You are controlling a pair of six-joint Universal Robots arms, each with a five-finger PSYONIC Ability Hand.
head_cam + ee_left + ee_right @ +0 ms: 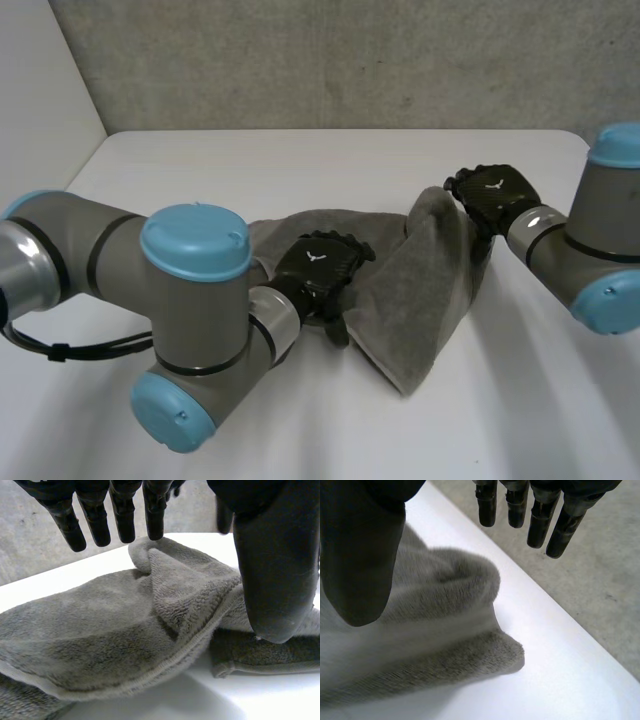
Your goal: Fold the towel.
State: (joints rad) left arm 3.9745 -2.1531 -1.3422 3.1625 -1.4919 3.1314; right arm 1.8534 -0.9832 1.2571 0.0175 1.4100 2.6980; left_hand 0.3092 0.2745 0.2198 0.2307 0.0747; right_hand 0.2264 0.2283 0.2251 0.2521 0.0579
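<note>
I've got the grey towel [420,290] lying bunched near the middle of the white table [300,160], with one flap draped over toward 5 o'clock and a hem doubled on itself. My left hand [318,268] sits over the towel's 9 o'clock side. In its wrist view its fingers [95,520] are straight and spread above the pile, the thumb is clear of the cloth and it grips nothing. I judge it is placed there to grasp that layer. My right hand [495,195] hovers at the towel's 1 o'clock corner, where the cloth humps up. Its fingers [540,520] are extended and apart from the thumb, released, and look poised to leave that corner for the next fold.
</note>
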